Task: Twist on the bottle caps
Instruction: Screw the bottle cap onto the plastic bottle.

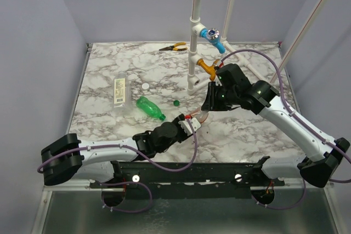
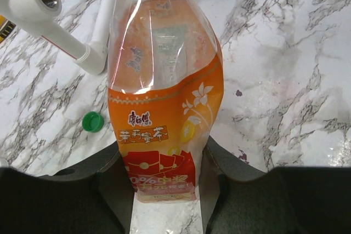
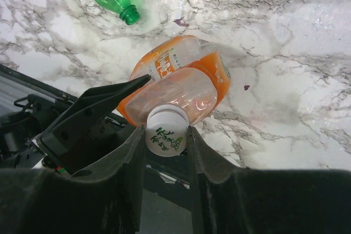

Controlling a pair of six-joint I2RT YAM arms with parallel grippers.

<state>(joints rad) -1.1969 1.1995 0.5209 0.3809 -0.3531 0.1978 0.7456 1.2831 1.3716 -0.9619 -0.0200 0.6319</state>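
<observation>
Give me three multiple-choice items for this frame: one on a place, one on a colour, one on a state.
1. Where is the loose green cap?
A. on the table, apart from the green bottle
B. screwed onto the green bottle
C. in the left gripper

2. What colour is the cap between the right gripper's fingers?
A. orange
B. white with green print
C. blue

3. How is the orange bottle held?
A. not at all, it lies free
B. by the right gripper only
C. left gripper around its base end, right gripper on its cap

Answers:
1. A, it lies alone on the table and the green bottle's neck is open.
2. B, the right wrist view shows it close up.
3. C, each wrist view shows its own fingers closed there.
</observation>
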